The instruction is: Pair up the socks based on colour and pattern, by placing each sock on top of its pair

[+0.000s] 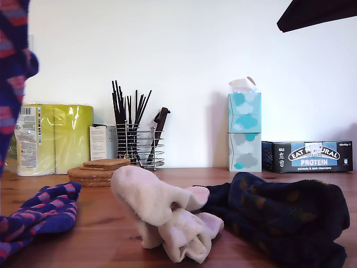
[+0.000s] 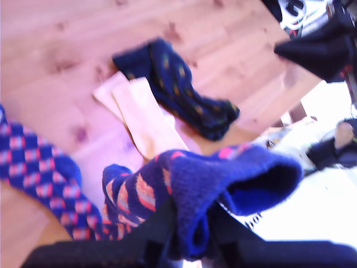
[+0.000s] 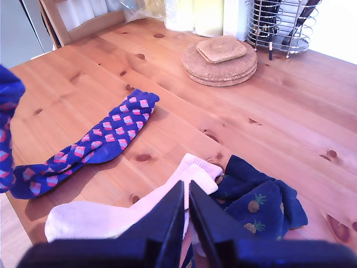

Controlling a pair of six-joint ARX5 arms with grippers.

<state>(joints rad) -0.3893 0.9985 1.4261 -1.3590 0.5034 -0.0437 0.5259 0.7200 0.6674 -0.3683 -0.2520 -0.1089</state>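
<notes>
My first gripper (image 2: pixel 192 234) is shut on a blue sock with pink-red checks (image 2: pixel 223 178), held high above the table. That sock hangs at the exterior view's upper left (image 1: pixel 14 61) and shows at an edge of the second wrist view (image 3: pixel 6 134). Its match (image 1: pixel 39 215) (image 2: pixel 39 167) (image 3: pixel 100 139) lies flat on the wood. Two cream-pink socks (image 1: pixel 162 218) (image 2: pixel 145 123) (image 3: pixel 111 215) lie bunched together mid-table. The navy dotted socks (image 1: pixel 284 218) (image 2: pixel 178 84) (image 3: pixel 256 206) are heaped beside them. My second gripper (image 3: pixel 187 206) hovers shut above the cream socks, with nothing seen between its fingers.
Cork coasters (image 1: pixel 100 170) (image 3: pixel 220 58), a wire basket of black sticks (image 1: pixel 136 145) (image 3: pixel 279 22), yellow rolls (image 1: pixel 56 137), stacked tissue boxes (image 1: pixel 244 131) and a protein bar box (image 1: pixel 312 156) line the back wall. A dark arm part (image 1: pixel 315 14) hangs at the exterior view's upper right.
</notes>
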